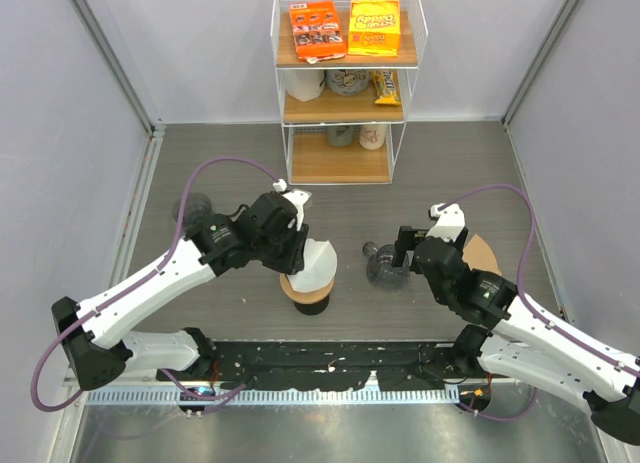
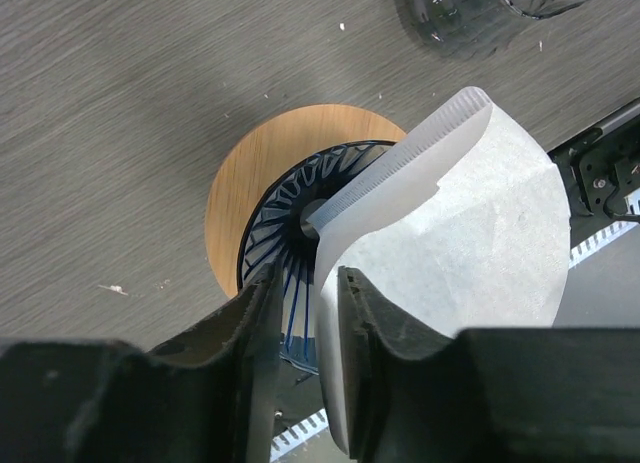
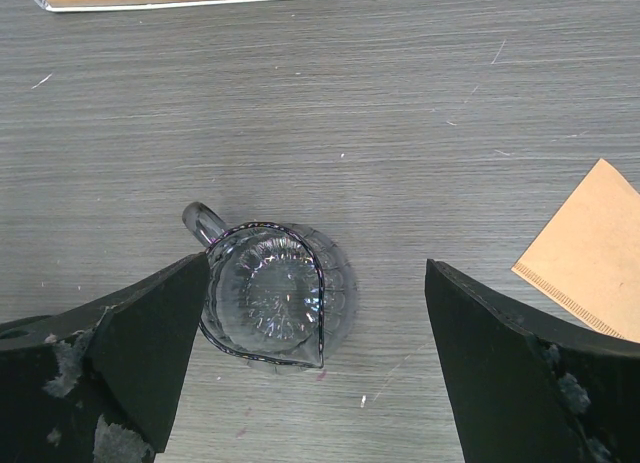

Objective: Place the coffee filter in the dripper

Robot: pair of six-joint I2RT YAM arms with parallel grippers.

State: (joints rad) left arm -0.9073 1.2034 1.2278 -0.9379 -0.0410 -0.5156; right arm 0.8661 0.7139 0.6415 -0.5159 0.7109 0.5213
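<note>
The rack (image 1: pixel 340 133) stands at the back of the table (image 1: pixel 450 173), in the middle. Two boxes (image 1: pixel 345 28) lie side by side on its top shelf, with cups (image 1: pixel 330 83) on the shelf below. Nearer the arms, just left of centre, sits the dripper (image 1: pixel 305 295). The filter (image 1: pixel 320 263) stands in the dripper with its lower edge down inside, leaning to the right, and rises between the fingers of the left gripper (image 2: pixel 308 275). The jug (image 1: pixel 384 267) is just right of the dripper, apart from it, under the right gripper (image 3: pixel 318 263). A second filter (image 3: pixel 590 248) lies flat on the table farther right, partly behind the right arm.
</note>
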